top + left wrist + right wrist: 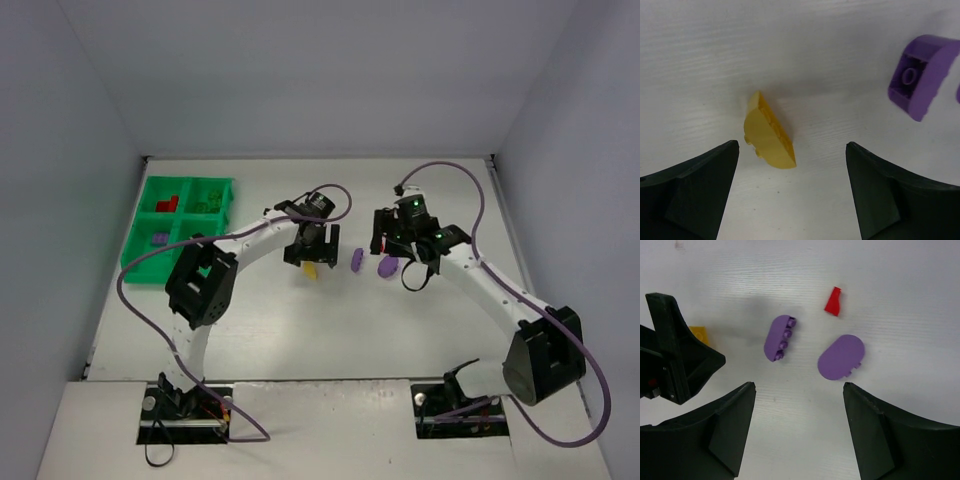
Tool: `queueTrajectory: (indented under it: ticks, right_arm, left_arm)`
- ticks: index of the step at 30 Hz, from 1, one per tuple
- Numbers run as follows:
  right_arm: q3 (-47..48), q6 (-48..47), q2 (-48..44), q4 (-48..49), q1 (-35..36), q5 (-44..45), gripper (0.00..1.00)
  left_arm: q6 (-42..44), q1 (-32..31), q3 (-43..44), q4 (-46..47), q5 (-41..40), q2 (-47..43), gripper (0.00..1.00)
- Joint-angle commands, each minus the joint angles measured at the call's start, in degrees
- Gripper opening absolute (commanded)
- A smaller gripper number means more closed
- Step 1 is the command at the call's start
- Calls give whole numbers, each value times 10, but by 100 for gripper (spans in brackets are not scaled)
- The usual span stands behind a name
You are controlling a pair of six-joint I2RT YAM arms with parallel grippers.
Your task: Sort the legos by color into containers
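Purple lego cut by right edge, yellow lego half hidden behind left claw

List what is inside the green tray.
Red bricks far-left, green bricks far-right, one purple brick near-left. The near-right compartment looks bare, though the left arm covers part of it.

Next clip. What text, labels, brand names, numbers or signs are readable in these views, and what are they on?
None: no text can be read in any view.
The yellow lego, the studded purple lego, the flat purple lego, the red lego and the green tray carry no visible lettering.
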Motion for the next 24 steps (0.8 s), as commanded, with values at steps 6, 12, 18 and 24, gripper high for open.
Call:
queueTrajectory:
  ticks: [6, 12, 18, 24]
  right_arm:
    - [-46, -28, -101, -31, -75, 1, 68]
    - [-55, -32, -108, -34, -80, 1, 68]
    - [-55, -38, -111, -34, -80, -20, 67]
    - [-58, -43, -107, -32, -80, -28, 66]
  left_arm:
    - [-27, -3, -2, -47, -57, 6, 54]
    - [-11, 1, -3, -75, -109, -56, 0]
    - [54, 95, -48, -117, -163, -195, 0]
    - [137, 230, -96, -109, -132, -274, 4]
